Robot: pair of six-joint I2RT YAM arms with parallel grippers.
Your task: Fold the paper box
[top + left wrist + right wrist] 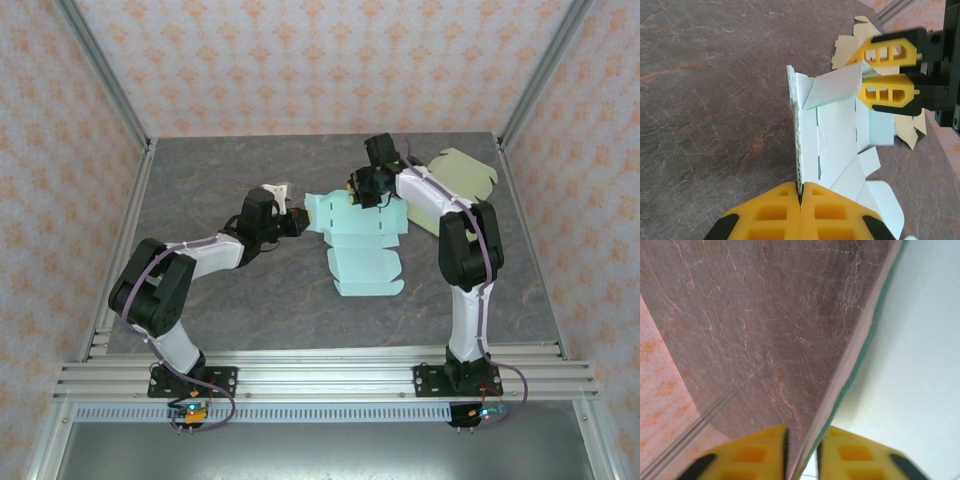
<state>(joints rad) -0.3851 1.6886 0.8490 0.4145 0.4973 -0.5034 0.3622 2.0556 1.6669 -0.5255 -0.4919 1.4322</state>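
The pale blue paper box (pixel 362 245) lies mostly flat in the middle of the table, white inside, with several flaps partly raised. My left gripper (pixel 297 222) is at its left edge. In the left wrist view, this gripper (pixel 801 192) is shut on the edge of an upright side panel (pixel 799 125). My right gripper (pixel 358 192) is at the box's far side. Its yellow fingers (pixel 887 92) sit either side of a raised flap (pixel 837 85). In the right wrist view the jaws (pixel 802 440) are closing on that thin, green-edged sheet (pixel 920 365).
A second, beige flat cardboard blank (pixel 462 176) lies at the back right, partly under the right arm. It also appears behind the box as beige cardboard (pixel 856 44). Dark marbled tabletop (pixel 230 290) surrounds the box. Metal frame posts (pixel 130 225) line the sides.
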